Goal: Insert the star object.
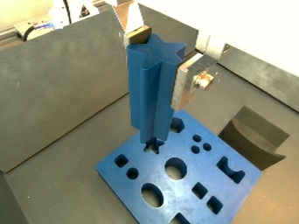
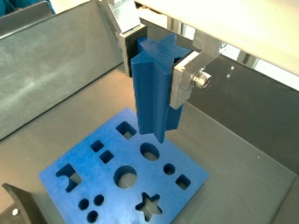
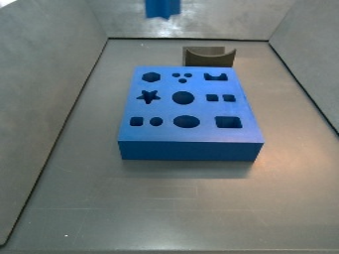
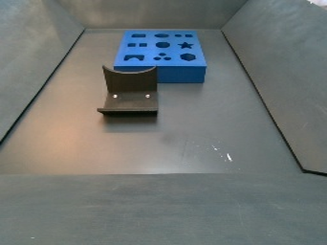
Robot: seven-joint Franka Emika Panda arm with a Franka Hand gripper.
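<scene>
In both wrist views the end effector (image 1: 158,61) is clamped on the star peg (image 1: 152,96), its silver fingers (image 2: 187,83) against the ridged sides, holding it upright above the block (image 1: 176,171). In a side view only the peg's lower tip (image 3: 161,8) shows, high above the block (image 3: 185,109); the grey curved piece (image 3: 207,57) sits on the worktop (image 3: 79,189) behind the block.

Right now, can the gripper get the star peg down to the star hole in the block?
Probably yes. The gripper holds the star peg upright above the block. In a side view the star hole lies open, with nothing on it. The grey curved piece sits off behind the block, out of the way.
</scene>
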